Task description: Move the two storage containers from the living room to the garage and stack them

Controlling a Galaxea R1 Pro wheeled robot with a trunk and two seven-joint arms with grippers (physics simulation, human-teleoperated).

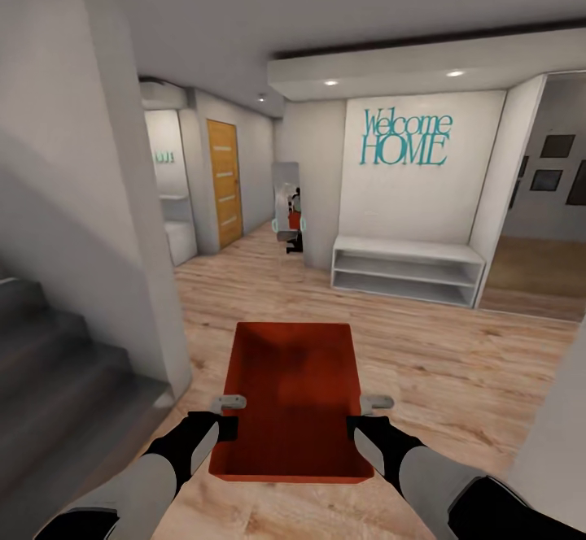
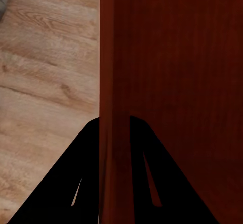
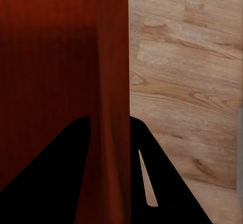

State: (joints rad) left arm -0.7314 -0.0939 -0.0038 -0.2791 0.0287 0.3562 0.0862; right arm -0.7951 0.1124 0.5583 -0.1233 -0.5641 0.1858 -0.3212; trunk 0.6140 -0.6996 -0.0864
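Observation:
An orange-red open-top storage container (image 1: 293, 398) is carried in front of me above the light wood-plank floor (image 1: 456, 361). My left gripper (image 1: 226, 426) is shut on its left wall, and my right gripper (image 1: 358, 428) is shut on its right wall. In the left wrist view the thin red wall (image 2: 114, 82) runs between the two black fingers (image 2: 71, 183). The right wrist view shows that side's wall (image 3: 114, 82) pinched between the black fingers (image 3: 162, 183) the same way. The container is empty inside.
A grey staircase (image 1: 57, 377) and a white wall (image 1: 98, 198) stand close at the left. Ahead are a white shoe bench (image 1: 407, 267) under a "Welcome HOME" sign (image 1: 405, 138), an orange door (image 1: 224, 182), and a white wall corner (image 1: 561, 434) at the right.

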